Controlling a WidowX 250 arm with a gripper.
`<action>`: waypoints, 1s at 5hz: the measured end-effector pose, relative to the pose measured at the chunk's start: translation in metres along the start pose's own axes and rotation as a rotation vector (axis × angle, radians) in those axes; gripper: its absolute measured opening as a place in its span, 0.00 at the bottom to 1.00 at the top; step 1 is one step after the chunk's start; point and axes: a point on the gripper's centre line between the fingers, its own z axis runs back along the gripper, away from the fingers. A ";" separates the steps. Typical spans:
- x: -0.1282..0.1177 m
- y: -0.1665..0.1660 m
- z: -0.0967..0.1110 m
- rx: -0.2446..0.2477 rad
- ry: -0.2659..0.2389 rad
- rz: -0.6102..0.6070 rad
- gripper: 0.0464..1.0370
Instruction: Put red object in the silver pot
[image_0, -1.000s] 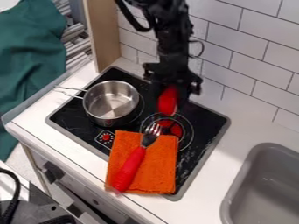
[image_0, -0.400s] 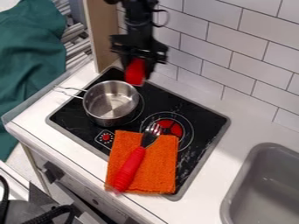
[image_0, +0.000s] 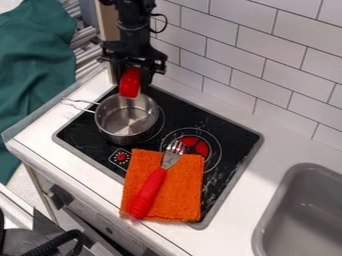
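Observation:
My black gripper (image_0: 131, 84) hangs over the back rim of the silver pot, shut on the red object (image_0: 130, 82). The red object is held upright between the fingers, its lower end overlapping the pot's back edge in the view. The silver pot (image_0: 109, 125) stands on the left burner of the black stove top, its handle pointing left. Inside, the visible part of the pot holds nothing.
An orange cloth (image_0: 184, 186) lies on the stove's front right part, with a red-handled fork (image_0: 149, 192) across it. Behind the cloth is a red-centred burner (image_0: 195, 145). A grey sink (image_0: 304, 215) is at the right, a tiled wall behind.
The gripper has moved left with the red object, from above the right burner to the pot's back rim. The pot, cloth and fork have stayed in place.

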 end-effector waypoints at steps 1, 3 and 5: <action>-0.014 0.003 -0.007 0.010 0.040 0.012 0.50; -0.023 0.005 -0.008 0.018 0.052 0.010 0.50; -0.029 0.003 -0.036 0.012 0.146 -0.007 0.50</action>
